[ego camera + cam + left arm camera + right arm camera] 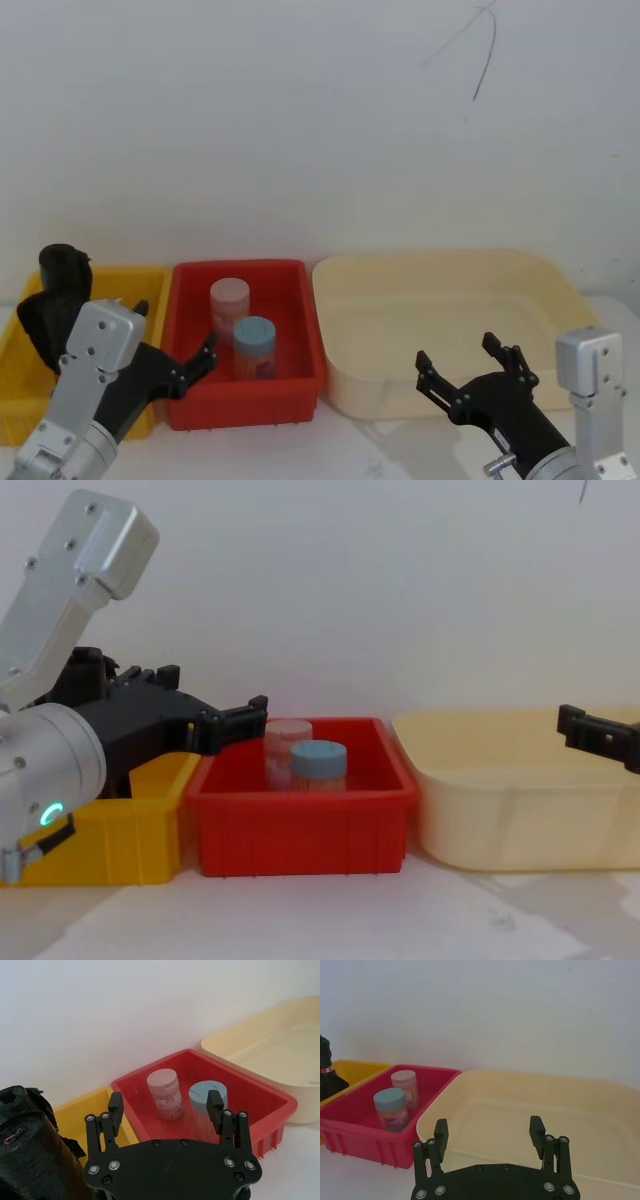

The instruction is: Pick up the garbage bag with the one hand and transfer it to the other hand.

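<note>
Standing garbage bag (65, 270): upright, it seems, in the yellow bin (125, 272) at left, beside another black roll (35, 320).
Left gripper (176, 330): wide open, empty, just right of it.
Right gripper (456, 352): wide open, empty, near the cream tub (450, 300).

In the left bin (125, 273) the garbage bag (62, 268), in the middle bin (250, 405) 2 jars (229, 298) (254, 340), right bin (380, 390) alongside.

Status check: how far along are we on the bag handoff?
Done: nothing yet. The garbage bag stands untouched in the yellow bin. In hand: the left gripper is open and empty near that bin. Left: grasp, lift, then pass to the right gripper, which is open and empty before the cream bin.
</note>
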Controlling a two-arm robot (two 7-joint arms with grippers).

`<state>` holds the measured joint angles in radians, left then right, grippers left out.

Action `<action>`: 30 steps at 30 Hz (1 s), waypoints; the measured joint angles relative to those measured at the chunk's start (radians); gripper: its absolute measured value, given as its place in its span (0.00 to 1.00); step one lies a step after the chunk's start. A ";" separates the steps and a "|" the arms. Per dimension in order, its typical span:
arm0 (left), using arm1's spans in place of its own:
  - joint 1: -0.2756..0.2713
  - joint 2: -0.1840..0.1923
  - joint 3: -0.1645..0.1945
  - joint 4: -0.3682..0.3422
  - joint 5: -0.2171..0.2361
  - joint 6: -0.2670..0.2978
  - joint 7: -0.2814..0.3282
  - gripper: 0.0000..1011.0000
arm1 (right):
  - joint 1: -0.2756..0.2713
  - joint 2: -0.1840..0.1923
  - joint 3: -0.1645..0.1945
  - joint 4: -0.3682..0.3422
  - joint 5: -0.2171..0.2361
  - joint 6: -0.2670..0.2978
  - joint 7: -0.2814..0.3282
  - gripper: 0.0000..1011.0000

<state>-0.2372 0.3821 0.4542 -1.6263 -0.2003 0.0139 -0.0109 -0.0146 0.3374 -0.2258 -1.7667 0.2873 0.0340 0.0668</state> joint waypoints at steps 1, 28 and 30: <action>0.000 0.000 0.000 0.000 0.000 0.000 0.000 0.99 | 0.000 0.000 0.000 0.000 0.000 0.000 0.000 0.99; 0.000 0.000 0.000 0.000 0.000 0.000 0.000 0.99 | 0.000 0.000 0.000 0.000 0.000 0.000 0.000 0.99; 0.000 0.000 0.000 0.000 0.000 0.000 0.000 0.99 | 0.000 0.000 0.000 0.000 0.000 0.000 0.000 0.99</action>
<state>-0.2372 0.3821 0.4542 -1.6262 -0.2003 0.0139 -0.0109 -0.0146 0.3375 -0.2258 -1.7667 0.2873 0.0340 0.0668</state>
